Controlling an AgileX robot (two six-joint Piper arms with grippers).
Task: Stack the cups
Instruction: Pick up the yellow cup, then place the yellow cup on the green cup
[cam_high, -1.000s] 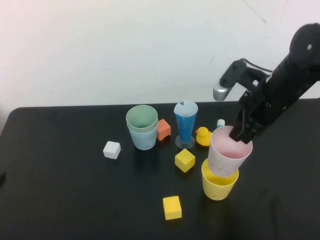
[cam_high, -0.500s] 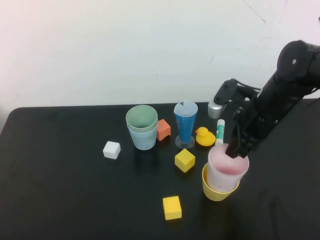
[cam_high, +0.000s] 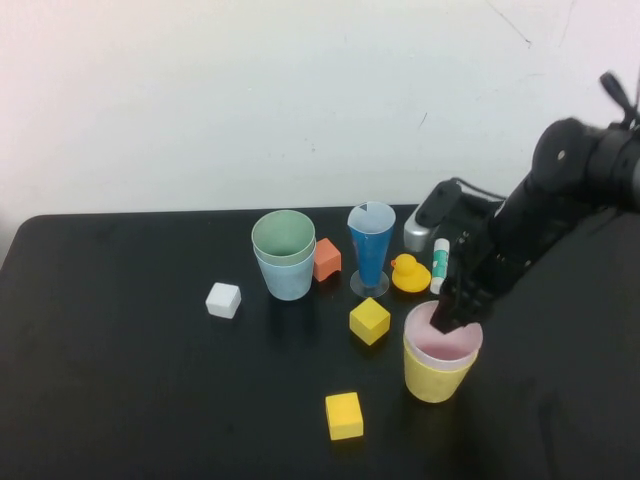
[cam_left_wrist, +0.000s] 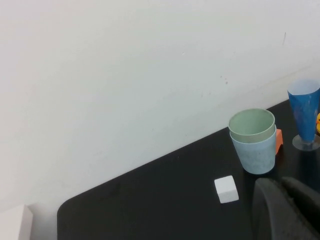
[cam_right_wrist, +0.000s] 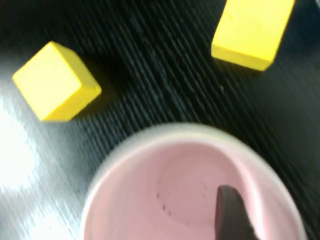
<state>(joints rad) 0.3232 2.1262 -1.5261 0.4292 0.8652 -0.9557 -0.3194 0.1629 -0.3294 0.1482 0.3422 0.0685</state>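
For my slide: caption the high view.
Right gripper at the pink cup nested in the yellow cup; left gripper out of frame.

Yellow cup (cam_high: 435, 378): only outer wall shows in high view, inside hidden by pink cup (cam_high: 443, 343) nested in it; right wrist view cuts pink cup's rim (cam_right_wrist: 190, 131) at bottom edge. Right gripper (cam_high: 450, 318): tips dip into pink cup, jaw gap hard to read. Left gripper (cam_left_wrist: 286, 210): only blurred dark bulk at frame corner, cut off. Light blue cup (cam_high: 288, 278): inside hidden by green cup (cam_high: 283, 238).
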